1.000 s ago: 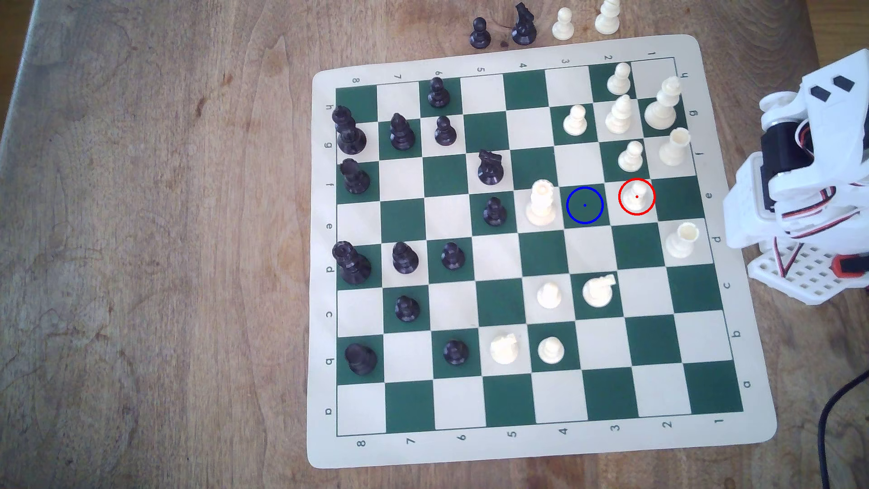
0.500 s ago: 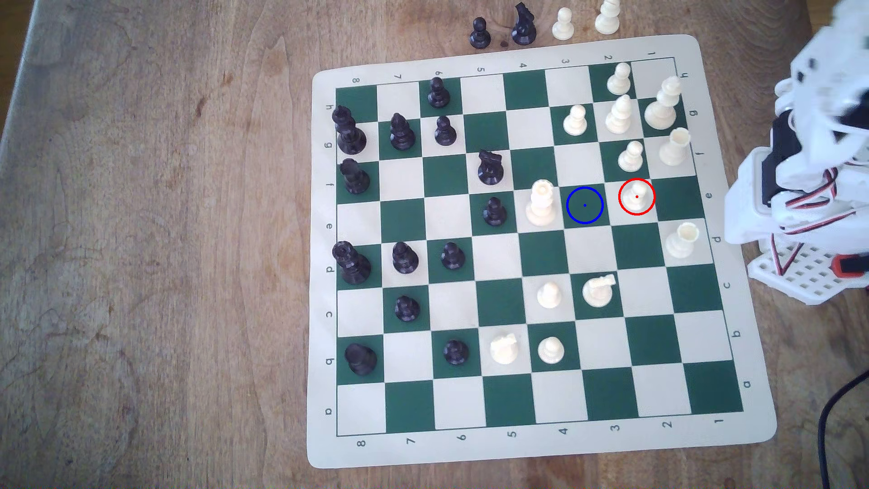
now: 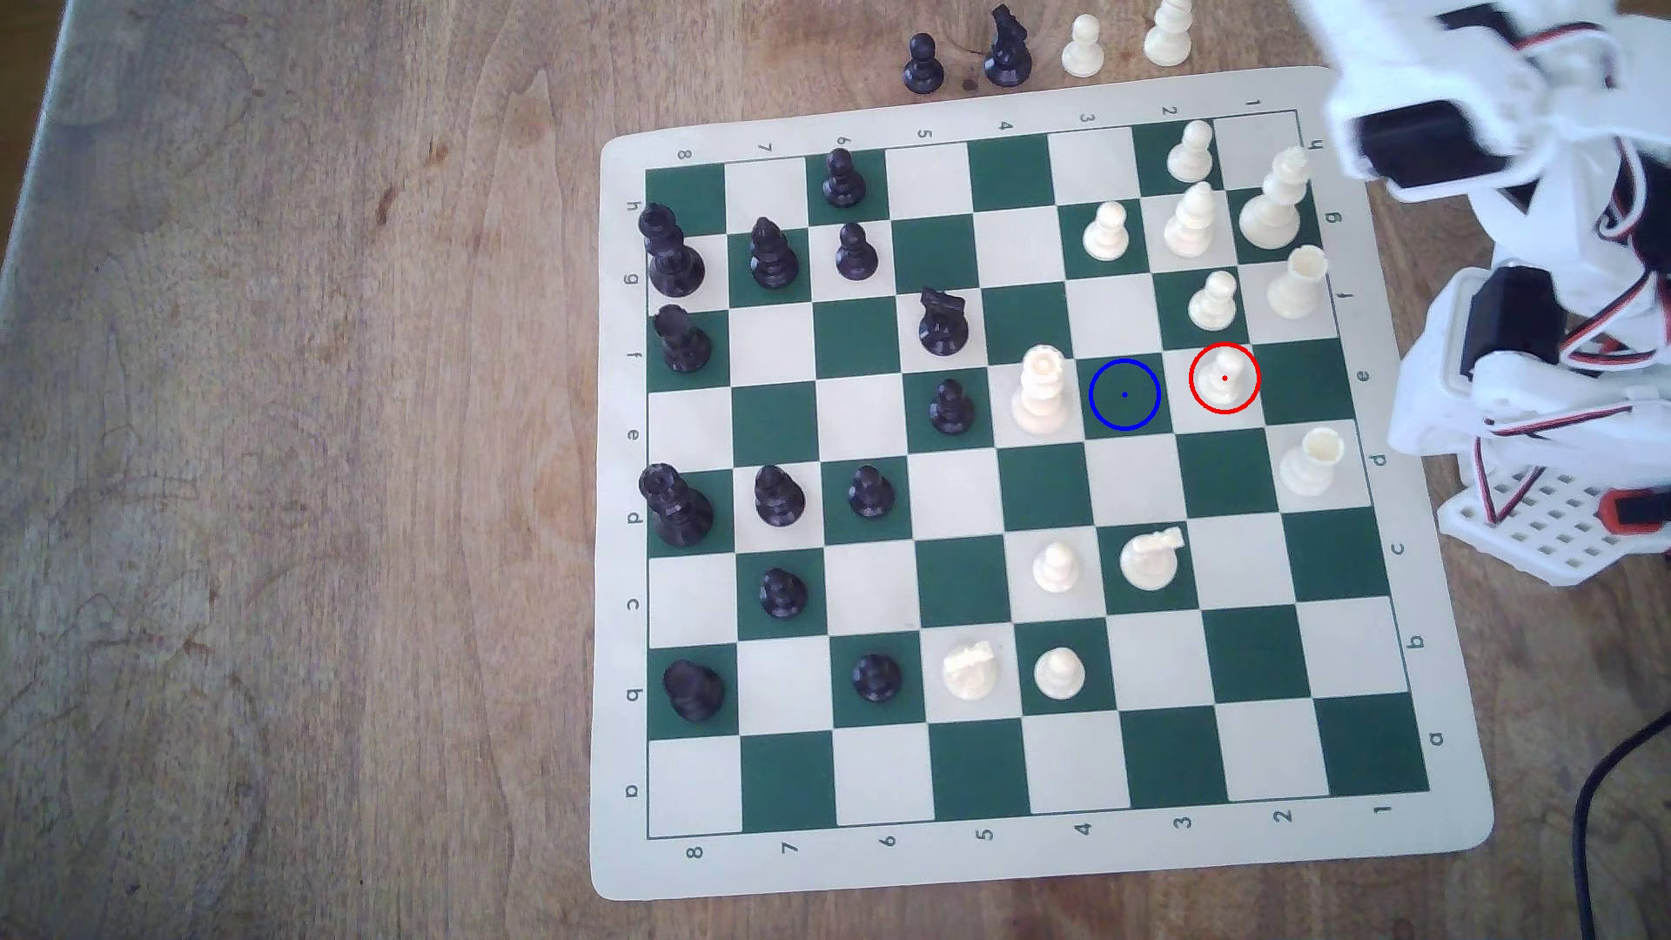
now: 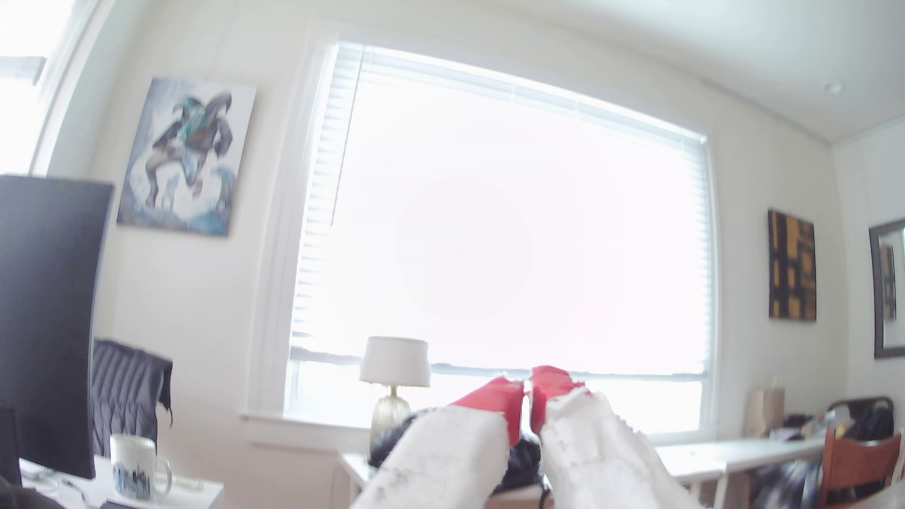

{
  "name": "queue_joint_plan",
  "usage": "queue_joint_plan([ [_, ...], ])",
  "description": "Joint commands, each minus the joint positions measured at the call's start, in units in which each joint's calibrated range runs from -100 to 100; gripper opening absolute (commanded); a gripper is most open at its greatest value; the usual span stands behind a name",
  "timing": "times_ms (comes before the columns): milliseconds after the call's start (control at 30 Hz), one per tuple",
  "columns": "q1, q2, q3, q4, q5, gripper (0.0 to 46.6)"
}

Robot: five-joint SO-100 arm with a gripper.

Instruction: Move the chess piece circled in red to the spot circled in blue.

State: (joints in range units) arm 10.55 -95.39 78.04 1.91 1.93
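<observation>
Tabletop: wood, I had the chessboard lying flat on it.
Arm: raised at the exterior view's right edge, beside the board.
Claw: I saw red tips nearly touching, nothing between them, aimed at a window.
Pawn: red-ringed, upright, toward the exterior view's left of my arm's base.
Blue spot: green square, next one farther left, bare.

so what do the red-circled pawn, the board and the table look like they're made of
Pawn: probably moulded plastic, cream, smooth with a slight sheen, though it is too small to be sure.
Board: looks like a flexible vinyl or similar roll-up mat, matte, with rounded corners and printed green squares.
Table: wood, brown, with visible grain and worn patches.
</observation>
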Motion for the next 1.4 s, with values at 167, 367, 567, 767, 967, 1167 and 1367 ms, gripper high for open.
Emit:
queue_joint_plan([
  [167,6.4,-0.3,-16.4,41.5,-2.3,3.0],
  [367,9.0,-0.4,-22.6,66.2,-5.2,0.3],
  [567,10.8,0.4,-22.3,80.6,-11.6,1.8],
  [767,8.5,8.7,-22.5,87.2,-16.3,10.0],
  [967,5.4,14.0,-19.9,87.4,-18.5,14.5],
  [1167,1.6,21.1,-19.1,87.1,-18.6,16.7],
  [1367,0.5,29.4,-17.8,83.8,-17.9,17.4],
])
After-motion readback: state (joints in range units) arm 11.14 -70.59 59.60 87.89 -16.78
